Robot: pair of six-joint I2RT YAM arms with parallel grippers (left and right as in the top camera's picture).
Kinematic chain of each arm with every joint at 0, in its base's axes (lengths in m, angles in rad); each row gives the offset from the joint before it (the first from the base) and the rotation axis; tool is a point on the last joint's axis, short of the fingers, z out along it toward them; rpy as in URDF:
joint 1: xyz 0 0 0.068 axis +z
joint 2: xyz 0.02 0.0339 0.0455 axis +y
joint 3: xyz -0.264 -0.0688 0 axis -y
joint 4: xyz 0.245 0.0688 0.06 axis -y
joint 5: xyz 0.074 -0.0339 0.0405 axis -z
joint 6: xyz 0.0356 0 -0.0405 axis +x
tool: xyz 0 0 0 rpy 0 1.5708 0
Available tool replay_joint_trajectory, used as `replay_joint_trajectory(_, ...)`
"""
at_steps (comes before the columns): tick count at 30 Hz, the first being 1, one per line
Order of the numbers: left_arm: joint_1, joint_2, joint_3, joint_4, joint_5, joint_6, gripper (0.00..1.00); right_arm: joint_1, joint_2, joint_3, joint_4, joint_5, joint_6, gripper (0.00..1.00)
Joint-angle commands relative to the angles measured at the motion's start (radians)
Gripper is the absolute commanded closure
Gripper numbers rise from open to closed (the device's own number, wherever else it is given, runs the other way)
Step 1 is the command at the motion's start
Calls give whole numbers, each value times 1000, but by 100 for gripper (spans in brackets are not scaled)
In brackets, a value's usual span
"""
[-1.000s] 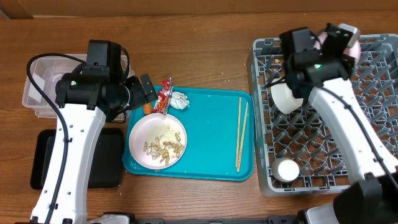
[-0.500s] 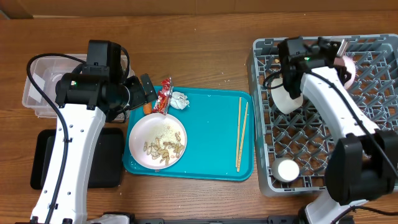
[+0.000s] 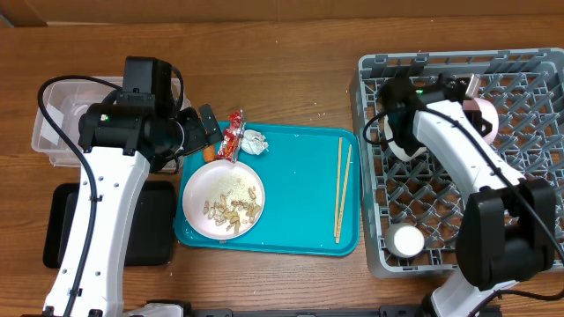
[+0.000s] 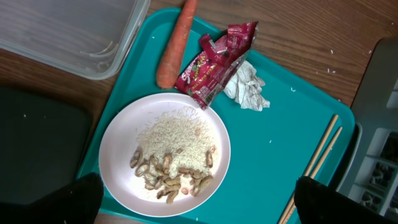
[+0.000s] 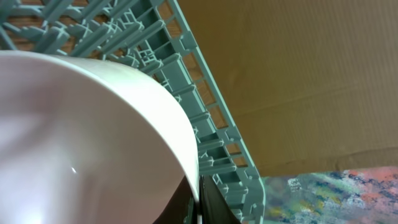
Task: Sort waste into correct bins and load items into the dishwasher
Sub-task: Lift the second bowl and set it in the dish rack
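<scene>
Near edge first, from my station: the black tray [image 3: 154, 224] sits at the near left corner, and a small white bowl [image 3: 407, 239] stands in the near corner of the grey dish rack [image 3: 539, 167]. Mid-counter, my left gripper [image 4: 200, 208] hangs with its fingers spread wide over the teal tray [image 3: 300, 202], above the plate [image 3: 196, 187] of rice and peanut shells [image 4: 168, 174]. The chopsticks [image 3: 342, 189] lie beside the plate. Beyond it are the carrot [image 4: 175, 50], wrapper [image 4: 214, 62] and paper ball [image 4: 249, 90], near the clear tub [image 3: 48, 132] at the far left. Toward the far right corner, my right gripper [image 3: 480, 106] looks pinched on the rim of the held bowl [image 5: 81, 137] over the rack. I judge it best to lower it on edge between peg rows, apart from the racked bowl [image 3: 395, 141], and to let go only once it leans on the pegs.
</scene>
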Motion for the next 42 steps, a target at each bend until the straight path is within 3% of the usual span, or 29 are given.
replay_joint_trajectory(1, 3, 4, 13, 1, -10, -9, 0, 33, 4, -13, -13, -24, 86, 93)
replay_joint_trajectory(12, 3, 4, 13, 1, -10, -9, 0, 73, 4, -15, -18, -45, 85, 96)
replay_joint_trajectory(13, 3, 4, 13, 1, -10, -9, 0, 73, 4, -15, -24, -57, 86, 94)
replay_joint_trajectory(16, 3, 4, 13, 1, -10, -9, 0, 82, 4, -15, -45, -111, 86, 71)
replay_joint_trajectory(17, 3, 4, 13, 1, -10, -9, 0, 87, 4, -15, -50, -116, 86, 73)
replay_joint_trajectory(18, 3, 4, 13, 1, -10, -9, 0, 98, 4, -15, -55, -121, 87, 83)
replay_joint_trajectory(21, 3, 4, 13, 1, -10, -9, 0, 117, 4, -15, -60, -141, 87, 85)
replay_joint_trajectory(23, 3, 4, 13, 1, -10, -9, 0, 125, 4, -15, -66, -168, 87, 71)
replay_joint_trajectory(25, 3, 4, 13, 1, -10, -9, 0, 127, 4, -14, -70, -200, 103, 64)
replay_joint_trajectory(34, 3, 4, 13, 1, -10, -9, 0, 126, 0, 15, -237, -218, 301, 48)
replay_joint_trajectory(37, 3, 4, 13, 1, -10, -9, 0, 128, -16, 43, -301, -223, 370, 38)
replay_joint_trajectory(42, 3, 4, 13, 1, -10, -9, 0, 147, -71, 102, -317, -261, 363, 33)
